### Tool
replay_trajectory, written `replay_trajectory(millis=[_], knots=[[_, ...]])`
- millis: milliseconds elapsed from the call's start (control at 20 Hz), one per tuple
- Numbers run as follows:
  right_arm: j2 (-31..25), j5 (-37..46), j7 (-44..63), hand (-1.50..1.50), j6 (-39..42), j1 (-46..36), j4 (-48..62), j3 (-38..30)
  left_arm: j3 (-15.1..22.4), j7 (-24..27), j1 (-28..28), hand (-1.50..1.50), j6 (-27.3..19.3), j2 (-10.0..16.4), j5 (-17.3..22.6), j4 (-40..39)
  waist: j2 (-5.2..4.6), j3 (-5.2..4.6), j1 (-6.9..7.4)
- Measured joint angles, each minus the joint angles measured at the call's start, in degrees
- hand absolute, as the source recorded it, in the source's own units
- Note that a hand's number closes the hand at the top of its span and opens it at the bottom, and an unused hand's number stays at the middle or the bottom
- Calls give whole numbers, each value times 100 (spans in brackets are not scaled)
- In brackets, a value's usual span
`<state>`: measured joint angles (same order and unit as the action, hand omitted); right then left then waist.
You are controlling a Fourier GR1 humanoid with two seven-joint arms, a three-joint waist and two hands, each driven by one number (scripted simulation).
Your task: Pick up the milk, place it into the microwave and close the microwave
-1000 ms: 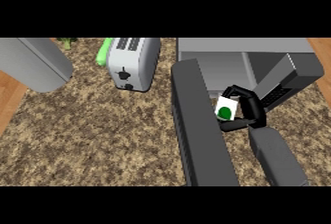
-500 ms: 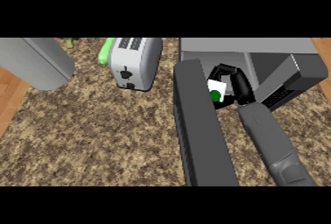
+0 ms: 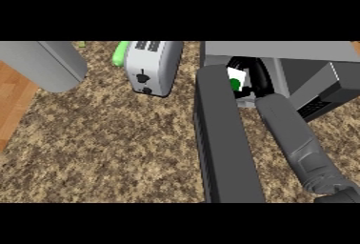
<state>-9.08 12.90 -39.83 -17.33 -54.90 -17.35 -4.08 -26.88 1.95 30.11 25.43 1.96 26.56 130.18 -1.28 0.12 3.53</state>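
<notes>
The milk (image 3: 235, 79) is a small white carton with a green mark. My right hand (image 3: 257, 76) is shut on it, black fingers curled round its sides, and part of the carton is hidden. Hand and carton are at the mouth of the grey microwave (image 3: 281, 50) at the upper right, just inside its dark cavity. The microwave's door (image 3: 225, 143) stands open as a long dark slab reaching toward the view's lower edge, left of my right forearm (image 3: 295, 138). My left hand does not show.
A silver toaster (image 3: 151, 66) stands left of the microwave, with a green object (image 3: 119, 53) behind it. A big grey rounded shape (image 3: 42, 64) fills the upper left corner. The speckled counter (image 3: 105, 152) ends at a wooden strip (image 3: 14, 102) on the left.
My right hand has carried the milk away from me and a little left, from beside the open door to the microwave's opening. The door has not moved.
</notes>
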Motion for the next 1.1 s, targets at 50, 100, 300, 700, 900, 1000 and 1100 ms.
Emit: replay_trajectory(millis=[50, 100, 300, 700, 900, 1000, 1100], knots=[[7, 20, 12, 150, -87, -104, 111, -23, -3, 2, -66, -150, -5, 16, -8, -51, -9, 0, 15], [-6, 24, 35, 150, -155, -218, 201, -57, -1, -2, -142, -150, -14, 39, 0, -98, -24, 0, 38], [-58, 66, 8, 150, -624, -412, 486, -163, 29, 26, -191, -150, 57, 47, -25, -144, -75, 2, 154], [-323, 341, -139, 150, -1590, -691, 776, -119, 141, 53, -429, -150, 95, 74, -181, -346, -179, 6, 313], [-478, 516, -185, 150, -1904, -673, 950, -27, 182, 35, -544, -150, 105, 109, -181, -417, -235, 9, 395], [-502, 574, -31, -150, -2107, -719, 1071, -5, 227, 36, -601, -150, 99, 99, -237, -458, -253, 8, 427], [-577, 625, 142, -150, -2391, -717, 1183, 9, 229, 35, -669, -150, 100, 133, -263, -518, -281, 7, 454]])
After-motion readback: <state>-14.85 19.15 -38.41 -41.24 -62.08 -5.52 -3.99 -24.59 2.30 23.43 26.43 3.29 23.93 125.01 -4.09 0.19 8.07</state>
